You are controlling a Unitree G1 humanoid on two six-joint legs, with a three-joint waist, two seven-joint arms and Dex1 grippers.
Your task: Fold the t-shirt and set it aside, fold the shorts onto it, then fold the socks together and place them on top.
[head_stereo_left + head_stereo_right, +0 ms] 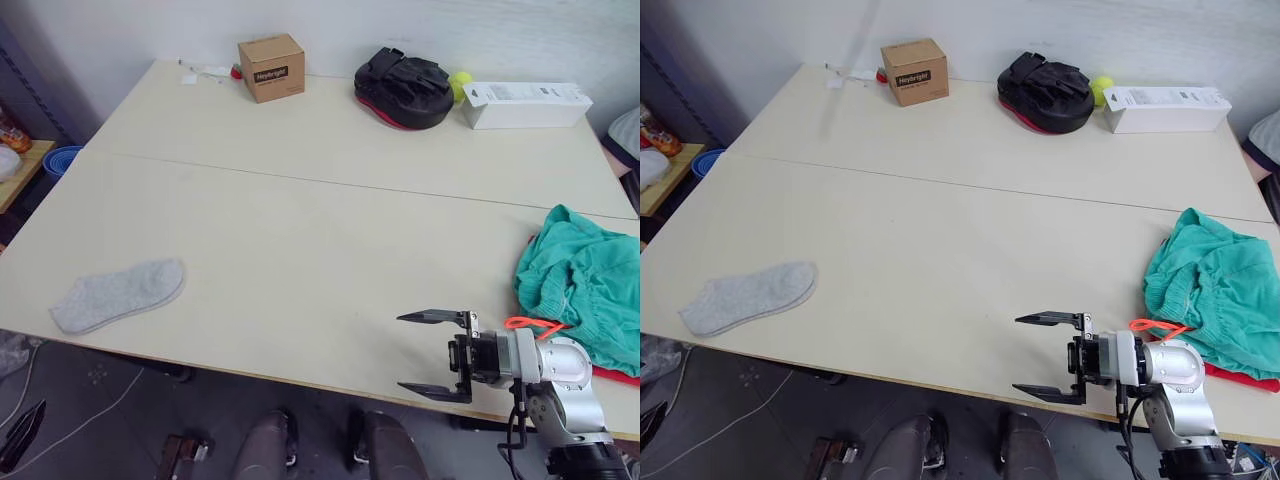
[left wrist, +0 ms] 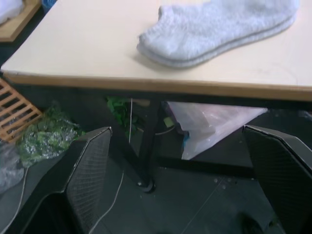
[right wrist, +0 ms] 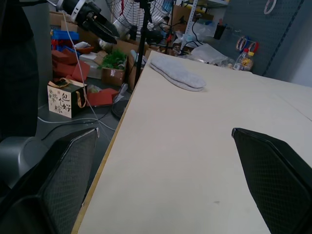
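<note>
Over the near edge of the table (image 1: 300,200), the right gripper (image 1: 436,357) is held level, its two black fingers spread wide apart and nothing between them. Just behind it and to its right, the shorts (image 1: 585,290) lie folded in a teal pile on the shirt, an orange drawstring (image 1: 530,324) looping out toward the wrist. A thin strip of the shirt (image 1: 615,374) is seen beneath that pile, so the red garment is judged to be largely buried and already folded. Well away on the gripper's far left, the socks (image 1: 120,295) lie flat as one grey shape near the table's front edge. From the left wrist view, the left gripper (image 2: 190,161) is shown below the table's edge, its fingers likewise parted and empty, with the socks (image 2: 219,29) above and ahead of it.

The socks are taken to be the next job. To do it well, the shorts would best be left where they are, on the shirt. The socks should then be picked up, folded together and placed on top of the pile.
</note>
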